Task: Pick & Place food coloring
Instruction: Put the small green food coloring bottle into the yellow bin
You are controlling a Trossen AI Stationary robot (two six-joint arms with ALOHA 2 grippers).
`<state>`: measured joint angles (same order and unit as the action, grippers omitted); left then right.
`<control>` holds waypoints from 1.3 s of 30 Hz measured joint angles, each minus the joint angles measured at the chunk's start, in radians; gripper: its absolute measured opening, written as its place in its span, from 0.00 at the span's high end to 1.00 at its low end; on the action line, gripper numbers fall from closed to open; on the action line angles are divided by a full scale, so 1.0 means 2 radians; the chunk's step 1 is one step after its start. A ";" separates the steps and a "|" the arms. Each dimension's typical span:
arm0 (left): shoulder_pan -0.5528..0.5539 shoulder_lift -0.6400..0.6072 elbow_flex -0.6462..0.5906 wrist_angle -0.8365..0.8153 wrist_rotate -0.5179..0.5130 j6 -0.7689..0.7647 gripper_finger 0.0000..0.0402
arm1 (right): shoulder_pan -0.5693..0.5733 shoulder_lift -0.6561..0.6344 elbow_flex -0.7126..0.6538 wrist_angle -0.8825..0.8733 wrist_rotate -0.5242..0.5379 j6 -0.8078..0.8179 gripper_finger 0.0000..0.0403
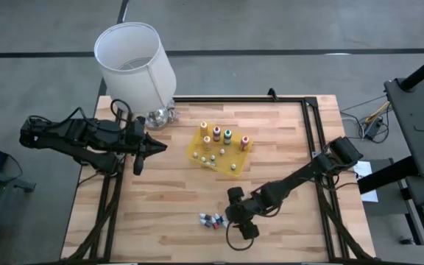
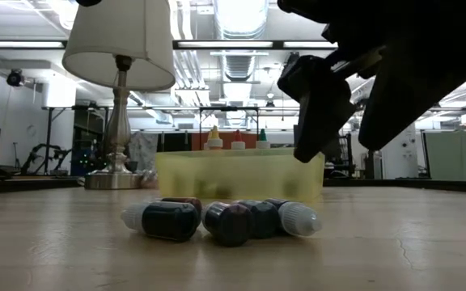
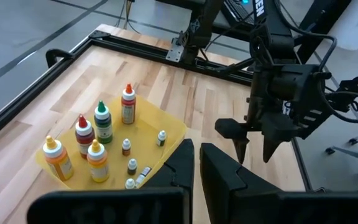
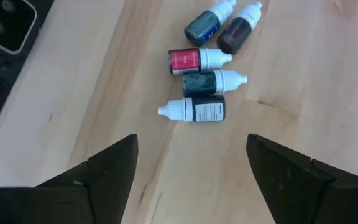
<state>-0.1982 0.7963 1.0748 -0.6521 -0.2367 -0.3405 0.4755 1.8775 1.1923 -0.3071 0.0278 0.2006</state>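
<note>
At the far left of the table stood a lamp (image 1: 132, 62) with a white shade, its metal base on the wood. Just nearer than it, the left gripper (image 1: 153, 146) hung over the left part of the table, its fingers (image 3: 182, 163) pressed together and holding nothing.

In the middle lay the yellow tray (image 1: 197, 153). In it stood the squeeze bottles (image 1: 227, 135) of food coloring, upright, with orange, yellow, green and red among them. Several tiny vials (image 1: 213, 154) stood on the nearer part of the same tray.

Toward the near edge, a little right of centre, five small vials (image 4: 204, 61) lay on their sides on the bare wood, touching one another in a loose cluster. One had a red label, the others looked dark, and all had white caps. In the low view they lay in front of the tray, well apart from it.

The right gripper (image 1: 235, 207) hovered just beside this cluster, on its right. Its fingers (image 4: 110, 168) were spread wide and gripped nothing. They touched none of the vials.
</note>
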 joint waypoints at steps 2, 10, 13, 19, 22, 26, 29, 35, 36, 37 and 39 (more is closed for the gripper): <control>0.000 0.000 0.000 0.000 0.000 0.000 1.00 | 0.000 0.002 0.000 0.003 0.001 -0.005 0.28; 0.000 0.000 0.000 0.000 -0.015 0.000 1.00 | 0.000 0.003 -0.005 0.028 0.004 -0.033 0.26; 0.000 0.000 0.000 0.000 -0.021 0.000 1.00 | 0.000 0.003 -0.012 0.045 0.005 -0.036 0.27; 0.000 0.000 0.000 0.000 -0.021 0.000 1.00 | -0.001 0.003 -0.025 0.074 0.010 -0.040 0.25; 0.000 0.000 0.000 0.000 -0.021 -0.001 1.00 | -0.002 0.003 -0.031 0.091 0.014 -0.040 0.24; 0.000 0.000 0.000 0.000 -0.023 -0.002 1.00 | -0.003 0.002 -0.047 0.121 0.014 -0.040 0.24; 0.000 0.000 0.000 0.000 -0.023 -0.014 1.00 | -0.003 0.003 -0.061 0.137 0.014 -0.032 0.24; 0.000 0.000 0.000 0.000 -0.023 -0.018 1.00 | -0.003 0.003 -0.079 0.166 0.014 -0.026 0.25; 0.000 0.000 0.000 0.000 -0.023 -0.018 1.00 | -0.003 0.003 -0.083 0.176 0.014 -0.025 0.25; 0.000 0.000 0.000 0.000 -0.023 -0.018 1.00 | -0.003 0.003 -0.087 0.179 0.014 -0.025 0.25; 0.000 0.000 0.000 0.000 -0.023 -0.018 1.00 | -0.003 0.003 -0.095 0.184 0.014 -0.024 0.24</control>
<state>-0.1978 0.7963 1.0748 -0.6520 -0.2832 -0.3756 0.4687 1.8842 1.0028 0.0607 0.0555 0.1527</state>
